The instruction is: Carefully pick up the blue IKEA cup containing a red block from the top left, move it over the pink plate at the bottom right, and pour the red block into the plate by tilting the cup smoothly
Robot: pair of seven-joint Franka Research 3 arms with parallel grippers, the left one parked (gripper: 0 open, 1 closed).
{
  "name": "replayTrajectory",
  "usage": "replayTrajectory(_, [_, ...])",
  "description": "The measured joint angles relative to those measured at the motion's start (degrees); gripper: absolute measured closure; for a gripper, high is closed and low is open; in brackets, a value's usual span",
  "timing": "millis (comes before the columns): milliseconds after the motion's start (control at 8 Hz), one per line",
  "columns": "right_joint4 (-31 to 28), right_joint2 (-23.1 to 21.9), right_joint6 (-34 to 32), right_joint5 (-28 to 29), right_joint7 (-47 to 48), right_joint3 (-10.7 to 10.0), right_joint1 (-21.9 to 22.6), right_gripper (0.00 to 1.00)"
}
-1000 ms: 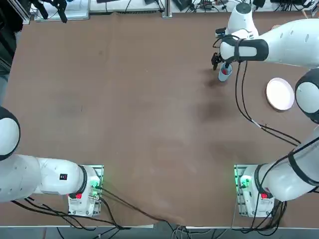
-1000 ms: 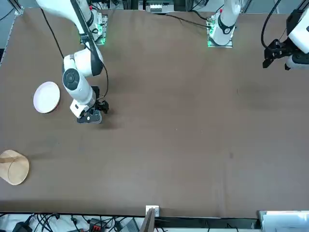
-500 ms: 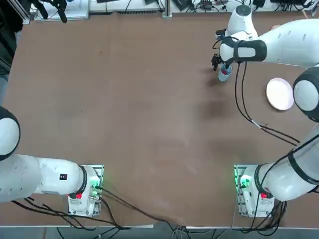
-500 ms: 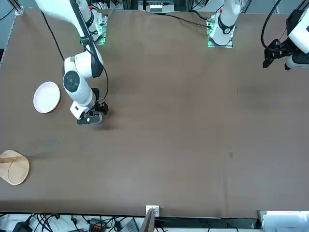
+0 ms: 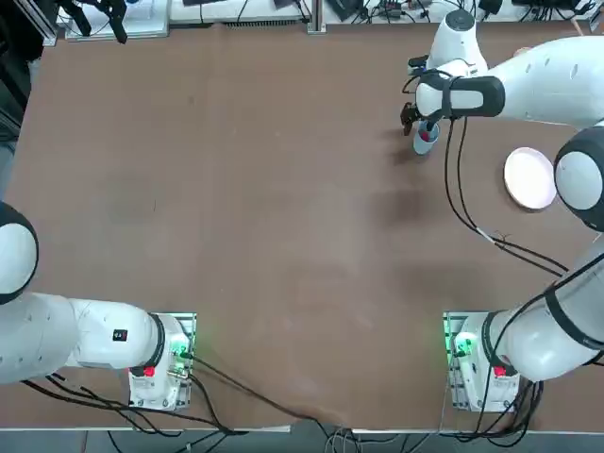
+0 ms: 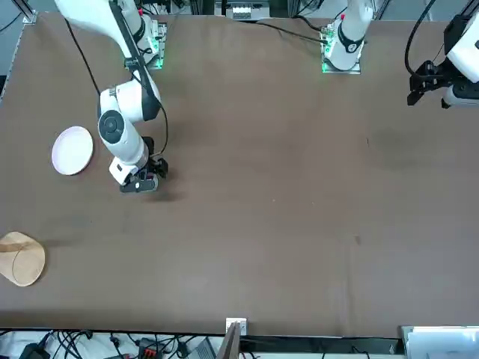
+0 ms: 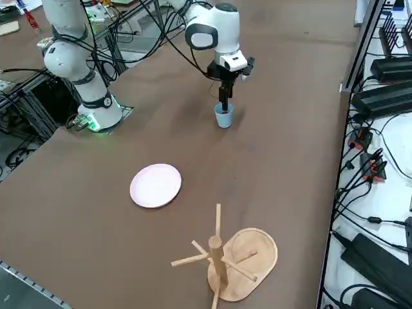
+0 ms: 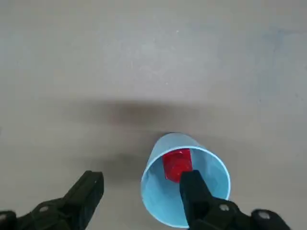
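The blue IKEA cup (image 8: 192,201) stands upright on the brown table, with the red block (image 8: 176,164) lying at its bottom. My right gripper (image 8: 141,181) is open and hangs right over the cup. One finger (image 8: 196,194) dips inside the rim and the other finger (image 8: 85,194) stays outside, so the cup wall lies between them without contact. From overhead the cup (image 5: 426,138) sits far right under the gripper (image 5: 422,126). The pink plate (image 5: 529,177) lies apart from it, nearer the table's right edge. From the side, the gripper (image 7: 224,103) points straight down into the cup (image 7: 223,117).
A tan wooden rack with pegs on an oval base (image 7: 226,256) stands beyond the plate (image 7: 156,185), at the far right corner; it also shows as a wooden rack (image 6: 21,258) in the front view. Black cables trail from the right arm over the table (image 5: 283,208).
The right hand has shifted only very slightly over the cup. The cup has not moved and the jaws still stand open.
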Motion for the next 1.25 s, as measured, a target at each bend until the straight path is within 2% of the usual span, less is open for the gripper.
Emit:
replayTrajectory(500, [-0.12, 0.79, 0.47, 0.00, 0.00, -0.02, -0.02, 0.03])
replayTrajectory(875, [-0.69, 0.80, 0.89, 0.00, -0.02, -0.14, -0.17, 0.11])
replayTrajectory(1125, [-0.79, 0.80, 0.91, -0.01, -0.07, -0.17, -0.25, 0.34])
replayTrajectory(1250, [-0.78, 0.78, 0.92, -0.02, -0.07, -0.19, -0.31, 0.39])
